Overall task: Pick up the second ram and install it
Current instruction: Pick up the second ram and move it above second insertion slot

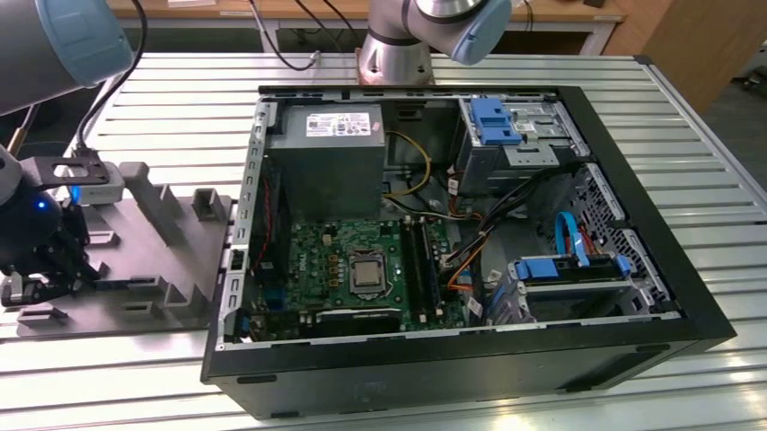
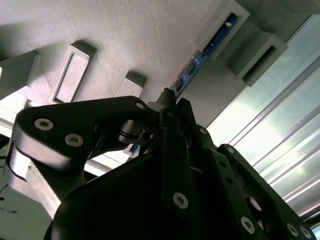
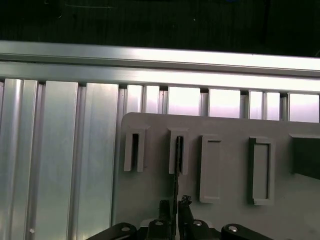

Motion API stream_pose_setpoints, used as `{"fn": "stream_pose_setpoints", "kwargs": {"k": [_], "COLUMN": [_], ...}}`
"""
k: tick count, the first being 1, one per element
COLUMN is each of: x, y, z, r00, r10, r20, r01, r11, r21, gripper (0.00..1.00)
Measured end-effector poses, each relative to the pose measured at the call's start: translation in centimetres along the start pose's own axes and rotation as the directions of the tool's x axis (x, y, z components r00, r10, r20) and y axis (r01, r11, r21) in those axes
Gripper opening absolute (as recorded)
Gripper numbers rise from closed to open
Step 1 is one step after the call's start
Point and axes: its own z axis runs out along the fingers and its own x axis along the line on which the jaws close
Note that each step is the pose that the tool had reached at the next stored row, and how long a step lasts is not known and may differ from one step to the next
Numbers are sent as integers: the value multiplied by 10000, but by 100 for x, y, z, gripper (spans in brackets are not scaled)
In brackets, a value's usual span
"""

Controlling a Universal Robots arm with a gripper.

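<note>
The end effector (image 1: 36,283) hangs at the exterior view's left, low over a grey slotted holder (image 1: 156,233) that lies on the ribbed aluminium worktop (image 1: 480,72); we see it well apart from the open computer case (image 1: 635,332), which stands to the exterior view's right of the holder. In the second wrist view the end effector (image 2: 167,95) has its black fingers (image 2: 175,150) drawn together onto the near end of the second ram (image 2: 200,57); as far as we can judge, it is clenched on that stick. The stick is dark blue and thin; its far end sits inside a raised slot of the holder (image 2: 125,30). In the first wrist view we meet the second ram (image 3: 176,165) edge-on, a narrow dark line running from one of the holder's (image 3: 230,200) upright slots straight to the end effector (image 3: 175,204); a fingertip stands on each side of it, just beside it, and beyond the holder lies the worktop (image 3: 55,150). Inside the case we see the green motherboard (image 1: 348,260) lying flat below the grey power supply (image 1: 330,153); the black slot strips (image 1: 419,260) run along the board on the exterior view's right of the processor socket.
</note>
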Motion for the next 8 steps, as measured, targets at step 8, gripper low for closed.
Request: {"fn": "stream_pose_setpoints", "kwargs": {"k": [8], "x": [2], "y": [-8], "z": [1], "r00": [10000], "r10": [19], "r20": [34], "r01": [-19], "r11": [9999], "r21": [-143], "gripper": [21]}}
